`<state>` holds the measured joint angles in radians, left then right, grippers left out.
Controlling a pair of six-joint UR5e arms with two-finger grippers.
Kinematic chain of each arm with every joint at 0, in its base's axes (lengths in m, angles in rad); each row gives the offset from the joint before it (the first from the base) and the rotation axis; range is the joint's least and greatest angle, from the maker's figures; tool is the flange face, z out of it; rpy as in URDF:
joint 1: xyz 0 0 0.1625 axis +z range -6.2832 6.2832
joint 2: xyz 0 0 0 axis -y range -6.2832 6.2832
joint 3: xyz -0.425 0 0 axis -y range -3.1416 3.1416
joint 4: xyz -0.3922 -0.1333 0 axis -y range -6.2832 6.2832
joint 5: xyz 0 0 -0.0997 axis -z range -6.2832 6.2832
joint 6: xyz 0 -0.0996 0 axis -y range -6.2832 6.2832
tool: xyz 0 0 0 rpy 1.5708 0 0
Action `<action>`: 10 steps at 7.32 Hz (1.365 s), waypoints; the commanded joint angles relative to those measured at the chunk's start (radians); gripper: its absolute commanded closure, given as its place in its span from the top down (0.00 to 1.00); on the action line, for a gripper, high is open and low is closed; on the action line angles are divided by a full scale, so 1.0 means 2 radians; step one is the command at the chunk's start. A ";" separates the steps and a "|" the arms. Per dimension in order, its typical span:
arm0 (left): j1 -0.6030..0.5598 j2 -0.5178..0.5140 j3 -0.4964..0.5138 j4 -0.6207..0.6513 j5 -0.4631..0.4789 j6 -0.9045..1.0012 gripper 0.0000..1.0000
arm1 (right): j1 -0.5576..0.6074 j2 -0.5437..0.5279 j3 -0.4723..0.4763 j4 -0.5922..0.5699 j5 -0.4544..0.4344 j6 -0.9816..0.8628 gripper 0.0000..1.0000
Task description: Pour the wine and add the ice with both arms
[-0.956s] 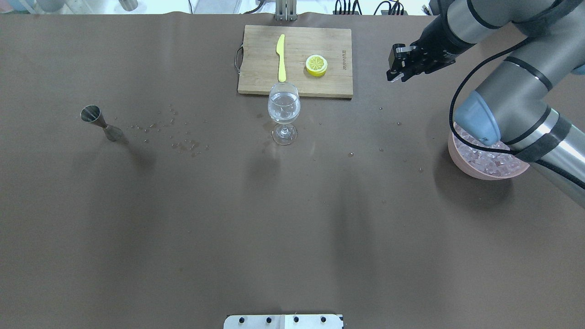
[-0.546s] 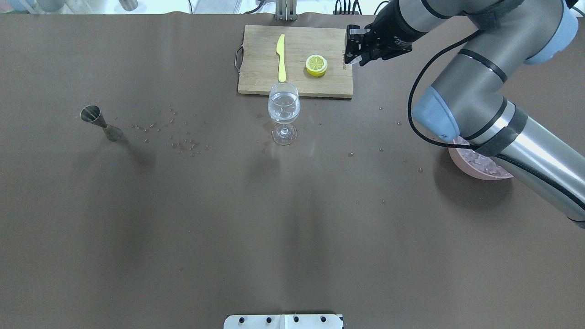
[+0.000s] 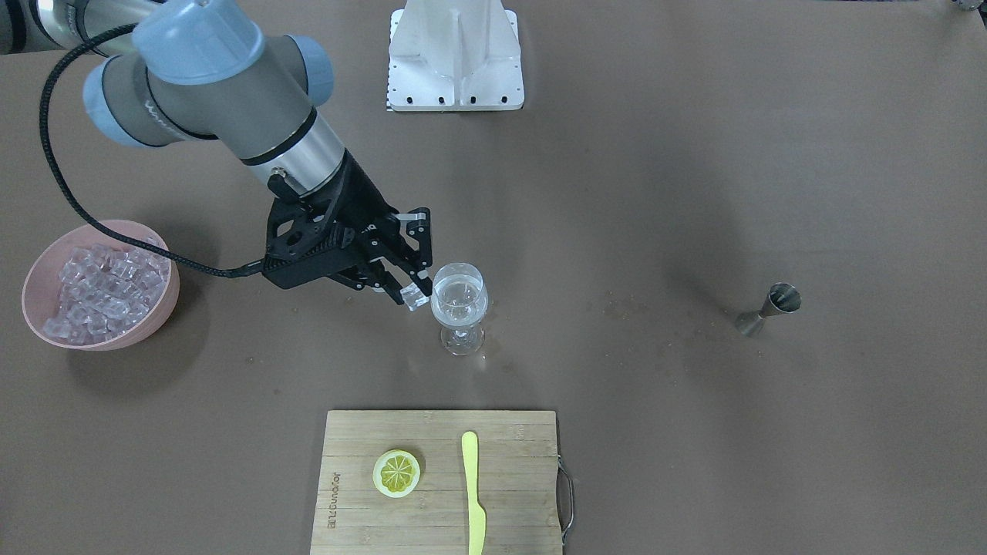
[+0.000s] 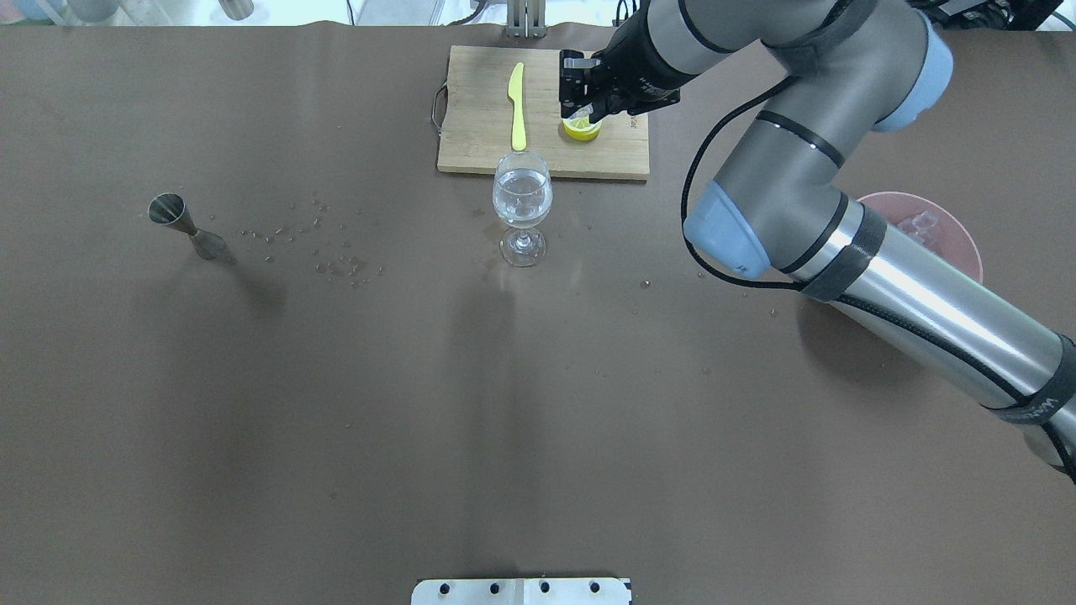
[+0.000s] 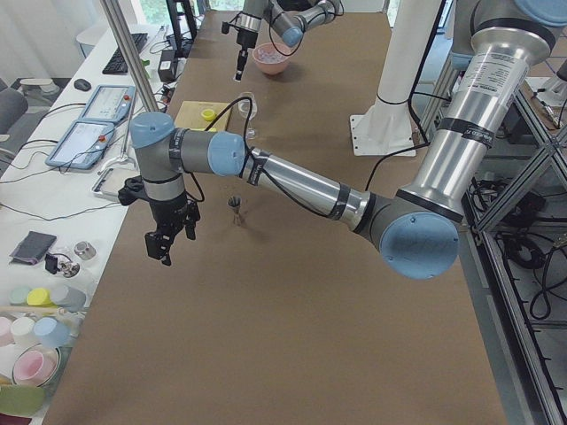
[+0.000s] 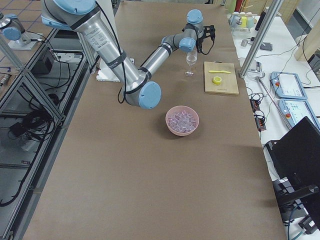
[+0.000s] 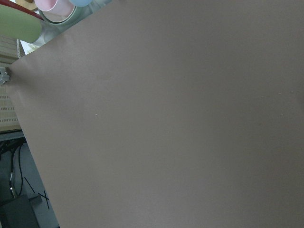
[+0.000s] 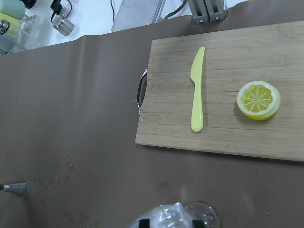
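pinched in the right gripper (image 3: 411,288), centre of the front-facing view: one ice cube (image 3: 416,297), just left of the wine glass (image 3: 461,338) rim. in the upright glass, the wine (image 3: 459,308) (clear as water). heaped in the pink bowl (image 3: 35,327) at the left edge, the rest of the ice (image 3: 104,289). low left in the exterior left view, the left gripper (image 5: 161,252) over bare table (image 5: 266,336), spread wide. on the cutting board (image 3: 509,493) at bottom centre, a lemon slice (image 3: 397,472).
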<state>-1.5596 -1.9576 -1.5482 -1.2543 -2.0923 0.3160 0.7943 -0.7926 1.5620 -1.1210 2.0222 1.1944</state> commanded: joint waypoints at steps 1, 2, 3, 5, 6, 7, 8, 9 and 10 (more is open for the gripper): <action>-0.001 -0.002 0.014 0.001 -0.005 -0.001 0.98 | -0.019 0.004 -0.006 0.012 -0.009 0.014 0.00; -0.001 -0.002 0.017 0.000 -0.011 -0.002 0.98 | -0.019 0.005 -0.003 0.011 -0.007 0.016 0.00; -0.001 -0.002 0.019 0.000 -0.012 -0.002 0.98 | -0.021 0.005 -0.003 0.011 -0.006 0.016 0.00; -0.001 -0.002 0.019 -0.001 -0.012 -0.020 0.98 | -0.022 0.006 -0.002 0.011 -0.006 0.017 0.00; -0.001 -0.002 0.018 -0.001 -0.012 -0.021 0.98 | -0.023 0.006 -0.002 0.011 -0.006 0.030 0.15; -0.001 -0.002 0.019 -0.001 -0.012 -0.021 0.98 | -0.023 0.006 -0.002 0.011 -0.006 0.032 0.70; -0.002 -0.002 0.019 0.000 -0.012 -0.021 0.98 | -0.024 0.006 -0.001 0.011 -0.006 0.032 1.00; -0.002 -0.002 0.018 0.000 -0.012 -0.021 0.98 | -0.023 0.006 0.002 0.011 -0.006 0.033 1.00; -0.002 -0.002 0.019 0.000 -0.018 -0.021 0.98 | -0.023 0.006 0.010 0.008 -0.004 0.033 1.00</action>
<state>-1.5629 -1.9620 -1.5116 -1.2549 -2.1187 0.2747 0.7483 -0.7808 1.5685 -1.1010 2.0115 1.2584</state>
